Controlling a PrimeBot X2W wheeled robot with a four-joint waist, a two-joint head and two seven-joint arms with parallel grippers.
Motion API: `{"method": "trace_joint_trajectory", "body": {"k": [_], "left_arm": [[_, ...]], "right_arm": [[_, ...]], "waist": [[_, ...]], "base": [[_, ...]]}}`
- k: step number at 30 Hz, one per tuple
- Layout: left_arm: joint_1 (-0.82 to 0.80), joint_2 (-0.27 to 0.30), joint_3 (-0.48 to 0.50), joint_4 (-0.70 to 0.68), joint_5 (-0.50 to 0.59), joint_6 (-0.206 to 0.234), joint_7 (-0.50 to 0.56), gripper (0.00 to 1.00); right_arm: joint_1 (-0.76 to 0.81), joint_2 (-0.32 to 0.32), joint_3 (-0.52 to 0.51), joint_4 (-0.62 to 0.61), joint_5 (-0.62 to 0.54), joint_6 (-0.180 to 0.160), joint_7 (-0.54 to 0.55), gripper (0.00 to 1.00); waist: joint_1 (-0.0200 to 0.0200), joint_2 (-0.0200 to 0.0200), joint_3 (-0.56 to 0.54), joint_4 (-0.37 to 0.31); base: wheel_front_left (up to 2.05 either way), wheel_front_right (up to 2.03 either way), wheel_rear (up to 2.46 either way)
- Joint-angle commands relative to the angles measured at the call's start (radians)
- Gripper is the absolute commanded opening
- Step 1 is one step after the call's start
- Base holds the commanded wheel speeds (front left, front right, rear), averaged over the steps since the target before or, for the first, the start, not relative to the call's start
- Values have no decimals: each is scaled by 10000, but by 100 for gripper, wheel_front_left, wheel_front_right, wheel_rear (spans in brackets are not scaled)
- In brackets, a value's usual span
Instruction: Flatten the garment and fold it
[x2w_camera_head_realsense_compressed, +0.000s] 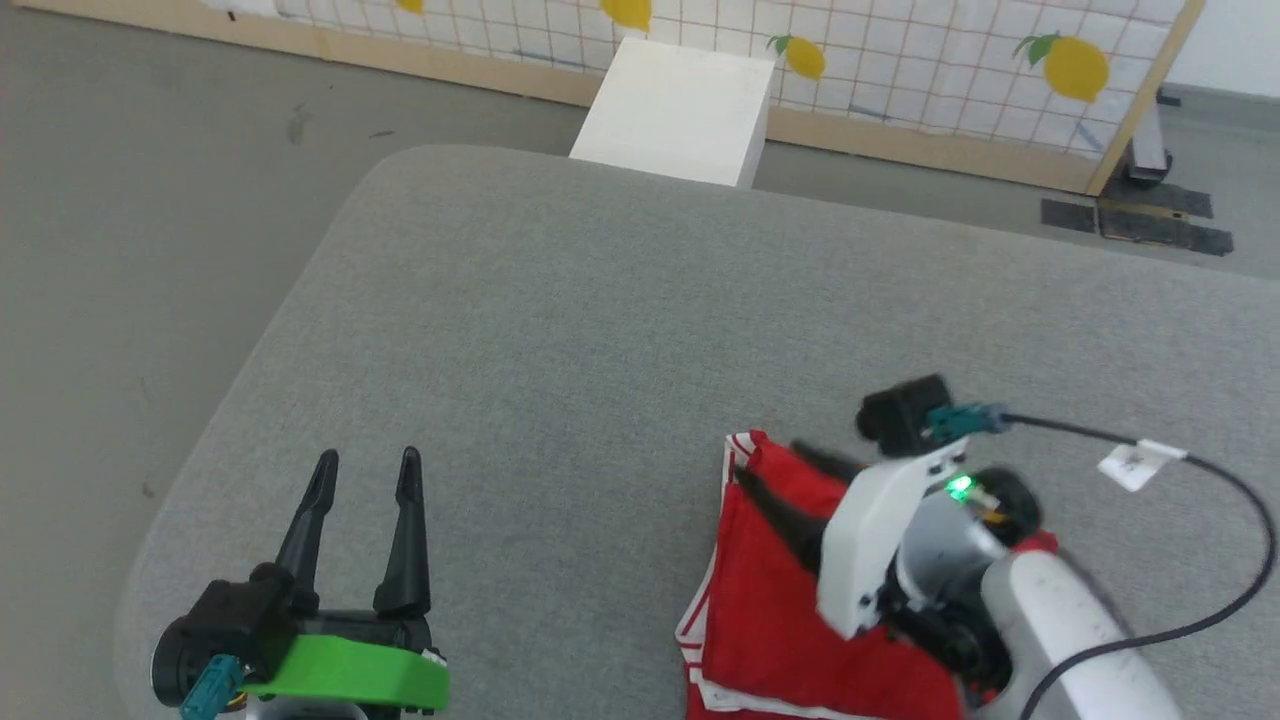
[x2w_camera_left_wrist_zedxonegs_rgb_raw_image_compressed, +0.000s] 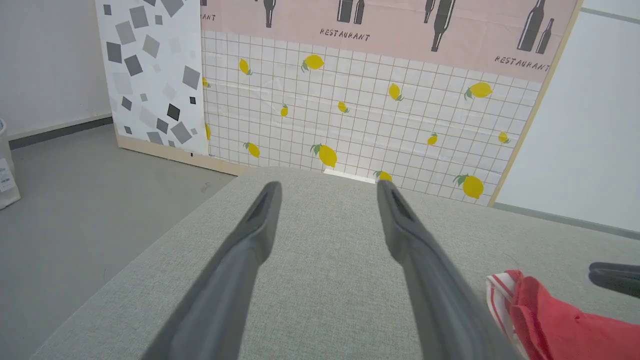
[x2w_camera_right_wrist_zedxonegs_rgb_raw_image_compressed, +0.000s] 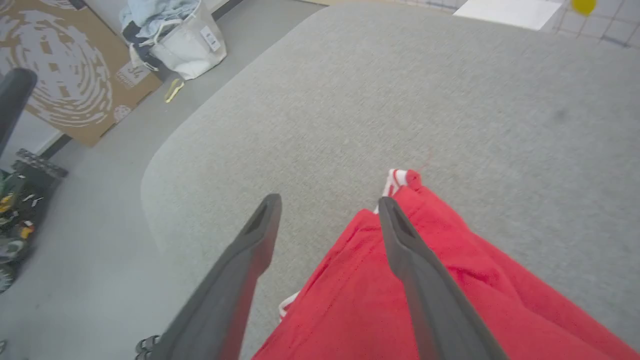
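- A red garment (x2w_camera_head_realsense_compressed: 770, 600) lies bunched in layers near the front right part of a grey fabric-covered worktop (x2w_camera_head_realsense_compressed: 640, 300). White striped trim shows along its left edge and at its far corner.
- The right gripper (x2w_camera_head_realsense_compressed: 768, 462) hangs over the far end of the cloth with its jaws spread wide and nothing between them. In the right wrist view, one finger crosses the red fabric (x2w_camera_right_wrist_zedxonegs_rgb_raw_image_compressed: 400, 290) and the other sits over bare grey surface. Whether either tip touches the cloth cannot be told.
- The left gripper (x2w_camera_head_realsense_compressed: 368, 455) waits well apart at the front left above bare worktop, its jaws also spread and empty. From its wrist camera the garment's striped corner (x2w_camera_left_wrist_zedxonegs_rgb_raw_image_compressed: 500, 287) peeks in at the lower right.
- The cloth looks like a light, limp knit that will sag from any held point and drape rather than keep a shape. The stacked layers probably slide on one another, so a shallow pinch may lift only the top sheet.
- The textured worktop likely drags on the underside, which helps smoothing but may bunch the cloth if it is pushed.
- The best holds appear to be the trimmed edges and the far striped corner (x2w_camera_right_wrist_zedxonegs_rgb_raw_image_compressed: 397, 177). The hem there is thicker, sits clear of the pile, and gives the jaws a firm bite.
- Nothing here is fragile. The main risk judged is an uneven grip undoing the stack.
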Motion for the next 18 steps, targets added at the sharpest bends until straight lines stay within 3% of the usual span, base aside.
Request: {"method": "trace_joint_trajectory", "body": {"k": [1, 10, 18], "left_arm": [[-78, -50, 12, -14, 4, -71, -40, 100], [-60, -50, -49, 5, -35, -71, -40, 100], [-67, -28, -94, 260, -79, -71, -40, 100]], "right_arm": [[-350, -339, -46, -42, -315, -13, -424, 100], [-1070, -2318, -582, 373, -2781, -13, -3267, 100], [-94, -2066, -2625, 328, -3684, -13, -5244, 100]], "waist": [[0, 0, -162, -231], [0, 0, -401, -920], [0, 0, -575, -1461]], "base": [[0, 0, 0], [0, 0, 0], [0, 0, 0]]}}
